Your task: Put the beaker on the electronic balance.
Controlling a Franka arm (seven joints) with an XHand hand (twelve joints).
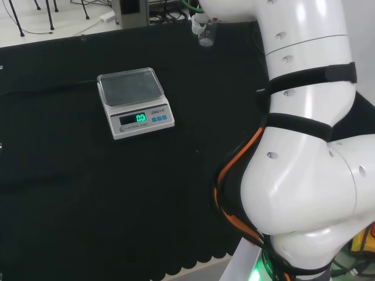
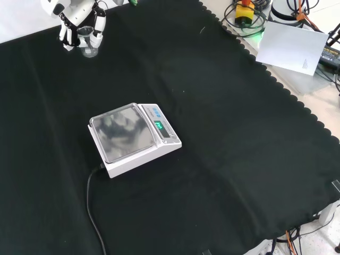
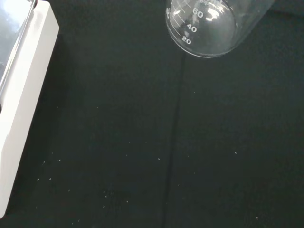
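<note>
Front view, lower centre: the electronic balance (image 2: 134,139) sits with its pan bare and its display lit. Far off at the upper left, the hand (image 2: 79,18) has its fingers curled round the clear beaker (image 2: 88,42), near the cloth's edge. I'd lift it upright, carry it well clear of the casing, and set it on mid-pan.

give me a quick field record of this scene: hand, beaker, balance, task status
hand: black and white hand, fingers curled round the beaker
beaker: small clear glass beaker with printed marks, at the far corner of the black cloth in the front view; looks empty
balance: white electronic balance with a grey pan, pan bare, green display lit
task status: beaker not yet on the balance
</note>
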